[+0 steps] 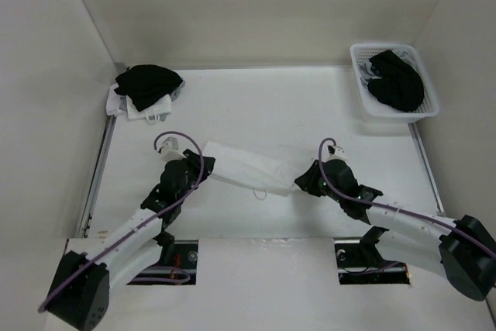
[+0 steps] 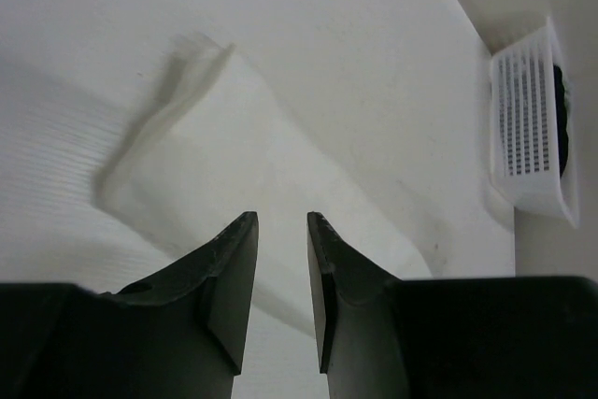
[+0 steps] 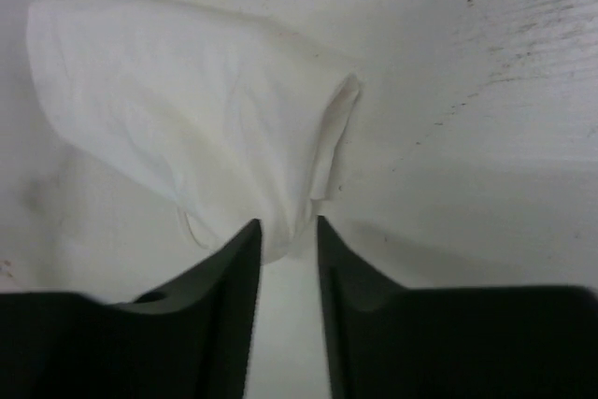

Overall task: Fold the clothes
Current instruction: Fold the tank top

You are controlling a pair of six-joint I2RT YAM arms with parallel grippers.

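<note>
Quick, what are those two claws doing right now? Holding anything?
Left gripper: open, holding nothing; the white top lies just ahead of it.
Right gripper: open; the top's end lies at its fingertips, not pinched.

Table (image 1: 279, 106) far half: free lane btw corner obstacles. Far-L corner: black/white cloth pile (image 1: 147, 87). Far-R: basket (image 1: 359, 75) w/ dark garments (image 1: 397, 83). Centre: white top (image 1: 244, 167) lies across near half. Walls (image 1: 263, 13) close L, R, rear.
</note>
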